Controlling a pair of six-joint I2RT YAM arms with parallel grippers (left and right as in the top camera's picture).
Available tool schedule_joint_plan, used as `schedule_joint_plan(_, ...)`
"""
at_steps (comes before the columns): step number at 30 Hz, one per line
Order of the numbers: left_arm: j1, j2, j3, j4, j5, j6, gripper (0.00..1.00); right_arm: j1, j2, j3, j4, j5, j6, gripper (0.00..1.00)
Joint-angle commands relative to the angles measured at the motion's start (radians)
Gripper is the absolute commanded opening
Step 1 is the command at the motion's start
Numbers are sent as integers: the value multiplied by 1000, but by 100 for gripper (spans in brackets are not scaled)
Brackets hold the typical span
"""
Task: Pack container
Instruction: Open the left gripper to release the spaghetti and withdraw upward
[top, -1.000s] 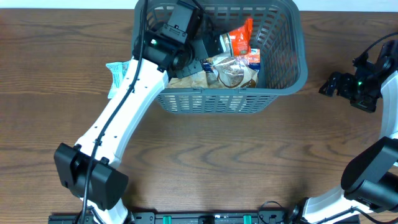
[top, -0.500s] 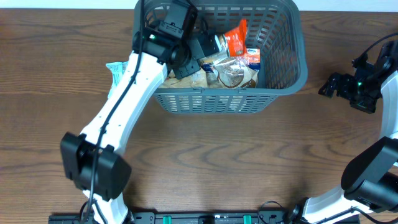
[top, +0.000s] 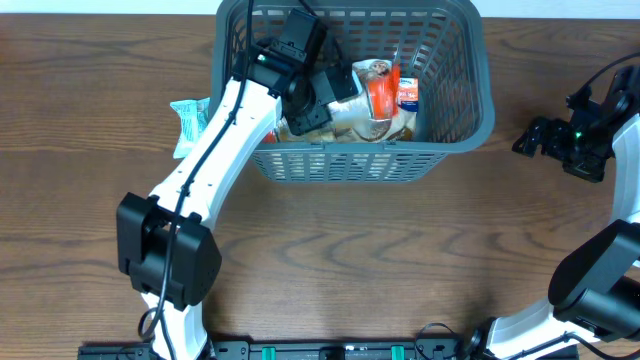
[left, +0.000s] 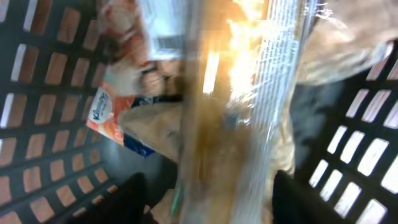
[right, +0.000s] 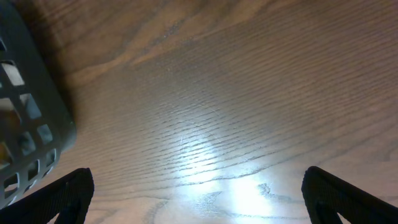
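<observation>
Grey container (top: 455, 120): at the far middle of the wooden table (top: 400, 260), same spot as a second ago.
Left gripper (top: 322, 100): inside the container, lower than before; fingers (left: 127, 199) spread apart now, pinched closer before.
Clear packet (top: 350, 118): between those fingers, blurred up close, now lower in the basket.
Orange packet (top: 380, 95): moved toward the basket's front since then.
Right gripper (top: 522, 140): unmoved, spread wide above bare wood right of the container.
Teal packet (top: 185, 118): unmoved, outside, just left.
</observation>
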Motion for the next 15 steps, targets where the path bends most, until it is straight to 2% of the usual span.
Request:
schedule_joint_plan(1,-1,-33,31,-15,17,-5,65,-3,3,-5,-1,-8,-13,99)
schedule_joint_plan(11,-1,-63,36,-7,9,-5,69,-3,3,-5,-1,-8,-13,99)
schedule_joint_plan(15,-1,-113,49,35,-65,-5,70,-3,3,-5,-1,-8,-13,99)
